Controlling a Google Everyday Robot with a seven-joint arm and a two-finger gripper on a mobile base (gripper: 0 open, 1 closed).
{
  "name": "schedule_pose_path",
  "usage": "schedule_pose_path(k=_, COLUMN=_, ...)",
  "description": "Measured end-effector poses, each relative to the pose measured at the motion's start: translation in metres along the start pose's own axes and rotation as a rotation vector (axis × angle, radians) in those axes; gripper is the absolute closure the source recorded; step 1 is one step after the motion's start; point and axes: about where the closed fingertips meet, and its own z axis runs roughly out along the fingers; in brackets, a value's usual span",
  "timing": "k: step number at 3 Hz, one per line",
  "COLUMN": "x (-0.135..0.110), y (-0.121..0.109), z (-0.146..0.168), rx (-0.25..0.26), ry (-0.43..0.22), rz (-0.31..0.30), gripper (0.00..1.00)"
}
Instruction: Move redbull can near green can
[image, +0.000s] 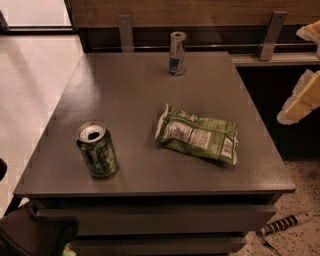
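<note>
The redbull can (177, 52), slim and silver with a blue lower band, stands upright at the far edge of the grey table (125, 95). The green can (97, 149), wider with an open silver top, stands upright near the front left corner. The two cans are far apart. My gripper (301, 100) shows only as pale cream parts at the right edge of the view. It is off the table's right side, well away from both cans, and it holds nothing that I can see.
A flat green crinkled snack bag (198, 135) lies right of the table's middle, to the right of the line between the cans. A wooden wall with metal brackets (270, 35) runs behind the table. A dark striped object (285, 223) lies on the floor at the lower right.
</note>
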Motion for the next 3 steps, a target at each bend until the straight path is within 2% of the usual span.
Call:
schedule_pose_path(k=1, x=-0.013, y=-0.072, z=0.029, rx=0.130, ry=-0.274, rz=0.101, gripper=0.00)
schedule_pose_path(k=2, x=-0.039, y=-0.129, z=0.058, rx=0.154, ry=-0.481, rz=0.176, gripper=0.00)
schedule_pose_path(k=3, x=-0.067, y=-0.170, z=0.109, rx=0.122, ry=-0.675, rz=0.286, gripper=0.00)
